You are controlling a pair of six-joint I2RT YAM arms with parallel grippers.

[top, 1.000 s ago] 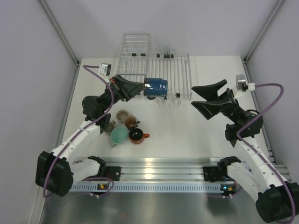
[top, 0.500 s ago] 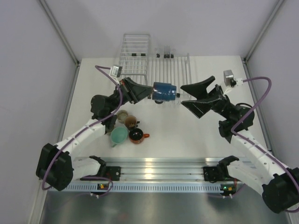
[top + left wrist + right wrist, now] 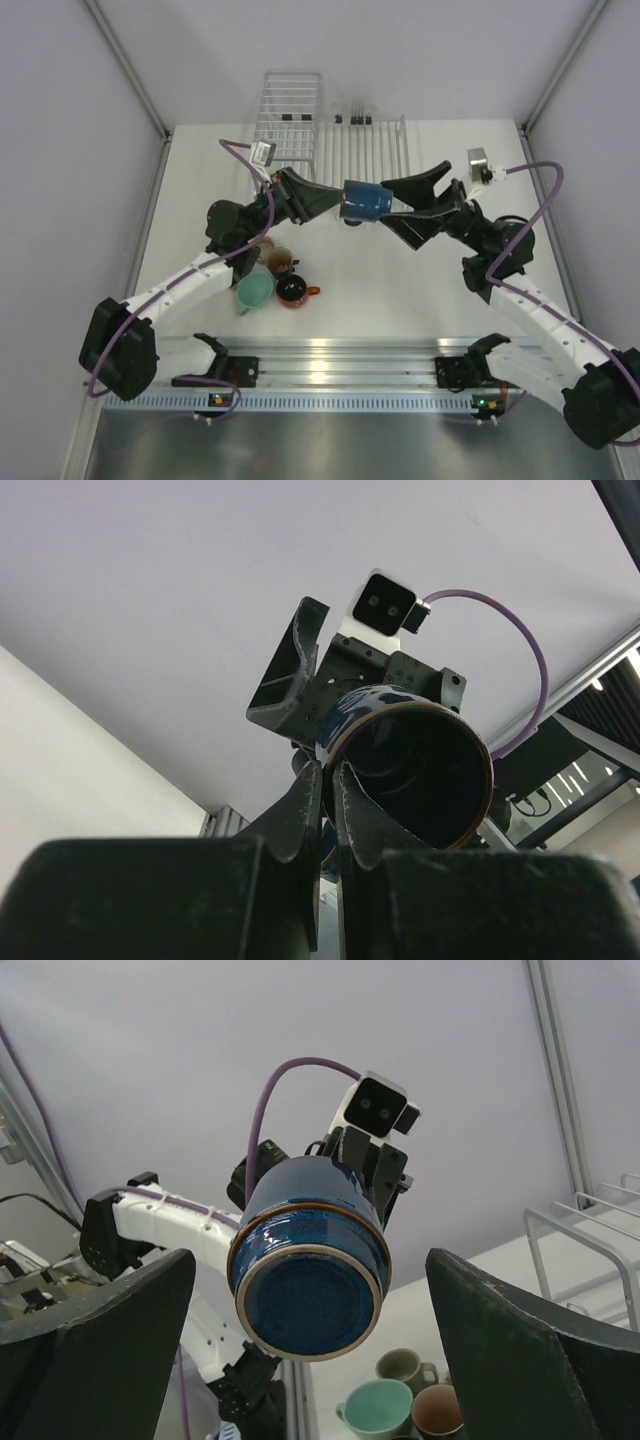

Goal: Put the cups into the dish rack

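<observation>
The glossy dark blue ceramic mug (image 3: 366,200) is held on its side in the air and, seen from above, appears over the near end of the low, flat silver wire dish rack (image 3: 365,150), touching neither rack nor table. It is gripped at the rim by the left gripper (image 3: 335,203), whose jaws are clamped on the mug's wall, one inside the mouth and one outside. The glazed base is turned towards the right gripper (image 3: 392,205), whose jaws are spread wide on either side of it without contact. A hand-over is judged to be under way, with the second grasp not yet made. No cup is seen in the rack, so none of the six is counted as loaded. On the white table (image 3: 420,290), clustered beside the left arm, are found the mint-teal mug (image 3: 254,291), the orange-red mug (image 3: 292,290), the brown mug (image 3: 280,262), the beige mug (image 3: 262,244) and, in the right wrist view, the olive-grey mug (image 3: 403,1364); all five are left to be loaded.
</observation>
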